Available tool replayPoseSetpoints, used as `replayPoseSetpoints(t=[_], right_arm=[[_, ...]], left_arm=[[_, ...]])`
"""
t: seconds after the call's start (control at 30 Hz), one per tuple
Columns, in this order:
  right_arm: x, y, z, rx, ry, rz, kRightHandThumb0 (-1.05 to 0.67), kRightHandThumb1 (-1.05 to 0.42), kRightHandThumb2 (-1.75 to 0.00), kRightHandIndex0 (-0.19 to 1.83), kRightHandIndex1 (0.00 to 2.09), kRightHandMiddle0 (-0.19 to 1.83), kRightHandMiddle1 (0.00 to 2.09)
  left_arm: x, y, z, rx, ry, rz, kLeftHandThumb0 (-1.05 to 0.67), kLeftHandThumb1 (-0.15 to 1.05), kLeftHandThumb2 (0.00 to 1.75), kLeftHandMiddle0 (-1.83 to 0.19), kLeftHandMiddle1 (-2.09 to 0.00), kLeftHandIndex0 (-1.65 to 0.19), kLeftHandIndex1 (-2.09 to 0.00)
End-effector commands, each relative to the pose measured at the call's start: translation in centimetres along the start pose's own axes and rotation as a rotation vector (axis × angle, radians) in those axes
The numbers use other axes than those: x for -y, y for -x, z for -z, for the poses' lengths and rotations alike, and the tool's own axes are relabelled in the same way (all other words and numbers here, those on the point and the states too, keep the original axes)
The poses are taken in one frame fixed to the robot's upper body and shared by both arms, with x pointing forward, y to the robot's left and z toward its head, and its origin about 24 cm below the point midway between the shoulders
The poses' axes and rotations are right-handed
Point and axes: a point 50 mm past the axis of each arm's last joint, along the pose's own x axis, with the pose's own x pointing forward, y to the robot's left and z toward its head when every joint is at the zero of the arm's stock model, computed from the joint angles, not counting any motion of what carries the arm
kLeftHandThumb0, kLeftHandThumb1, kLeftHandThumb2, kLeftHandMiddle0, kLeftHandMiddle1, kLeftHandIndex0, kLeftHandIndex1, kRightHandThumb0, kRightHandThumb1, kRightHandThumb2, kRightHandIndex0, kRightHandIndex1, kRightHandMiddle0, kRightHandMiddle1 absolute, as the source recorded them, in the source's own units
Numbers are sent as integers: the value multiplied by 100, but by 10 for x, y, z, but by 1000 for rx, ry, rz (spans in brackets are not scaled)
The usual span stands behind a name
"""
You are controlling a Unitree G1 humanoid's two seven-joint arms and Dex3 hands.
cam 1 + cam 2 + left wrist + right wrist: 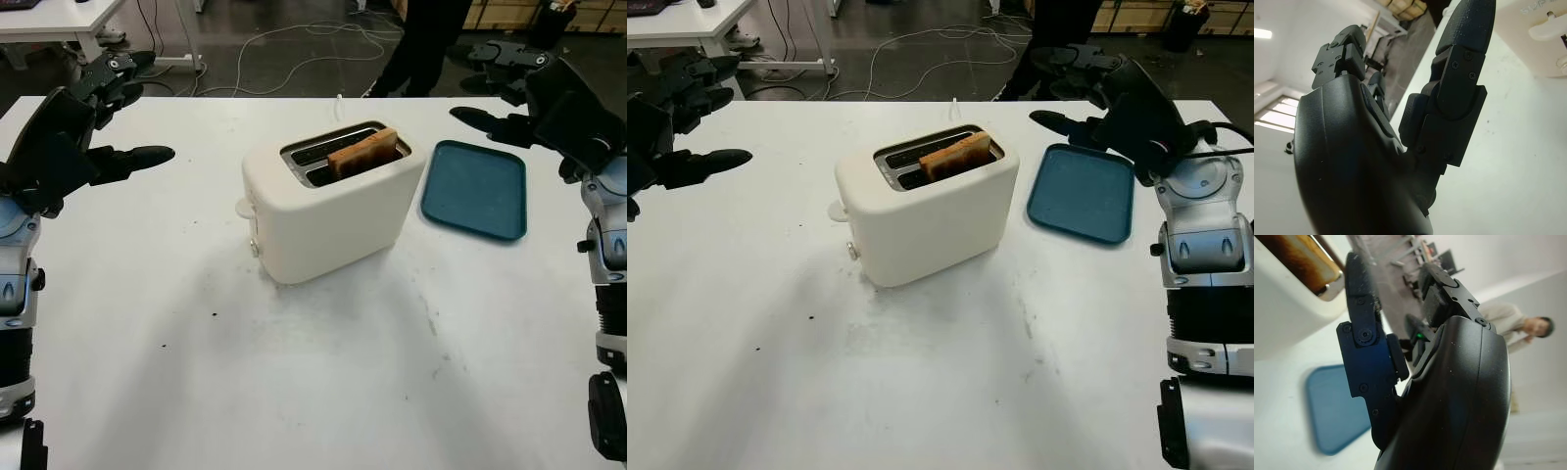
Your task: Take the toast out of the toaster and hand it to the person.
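Left eye view has the left hand (73,127) raised over the table's (323,382) left side, open and holding nothing, well apart from the toaster (328,211). Right hand (1117,103) hangs over the far right, open too, just beyond the blue tray (1083,194). Raised lettering shows on the toaster wall in the left wrist view but is cut off at the picture's edge. Toast (364,154) stands tilted in the nearer slot, its top above the rim. Bare tabletop lies to the left of the toaster and in front of it. A person (1520,330) stands past the far edge; cables (294,39) lie on the floor there.
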Motion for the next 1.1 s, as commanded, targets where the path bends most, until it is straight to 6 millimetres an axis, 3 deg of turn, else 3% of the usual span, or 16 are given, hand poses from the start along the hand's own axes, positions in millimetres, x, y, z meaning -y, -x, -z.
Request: replayPoseSetpoints(t=[0.0,0.17,0.3,0.43,0.53,0.6,0.7,0.8,0.87,0.93,1.07], right_arm=[[9,-11,-19,119,112,25,-29,-70,-1,56,79,77,17],[11,-35,-40,275,358,-12,-31,-58,0,76,83,90,23],[5,-51,-56,342,532,-61,-40,-52,0,84,118,97,20],[-3,-61,-65,343,647,-112,-44,-52,0,84,73,100,13],[-9,-66,-68,338,699,-153,-41,-53,-1,79,94,101,7],[-12,-67,-68,337,723,-189,-42,-58,-1,81,70,101,4],[-17,-69,-69,326,737,-240,-39,-61,-1,85,55,97,1],[-21,-71,-69,320,716,-277,-38,-60,0,87,54,95,0],[-24,-72,-70,327,705,-288,-40,-59,0,81,76,96,0],[-25,-72,-70,336,708,-292,-42,-57,0,80,84,97,1],[-27,-71,-72,334,717,-328,-41,-60,-1,74,83,96,0]], left_arm=[[-1,0,-2,12,-11,1,-88,90,0,0,-37,0,-36],[0,-1,-1,13,-3,4,-89,91,0,0,-35,0,-34],[0,0,-2,11,6,1,-88,90,0,0,-33,0,-33],[0,0,-2,11,-6,-3,-89,90,0,0,-34,0,-34],[0,0,-2,14,-7,-2,-88,90,0,0,-36,0,-35],[0,0,-2,12,-16,-3,-88,91,0,0,-37,0,-35],[0,0,-3,12,-12,-2,-88,90,0,0,-38,0,-36],[0,0,-3,4,-15,-6,-89,90,0,0,-37,0,-35],[0,0,-4,5,-17,-8,-90,90,0,0,-38,0,-36],[0,-1,-4,10,-1,-5,-88,89,0,0,-37,0,-36],[0,-1,-3,9,-3,0,-87,89,0,0,-35,0,-35]])
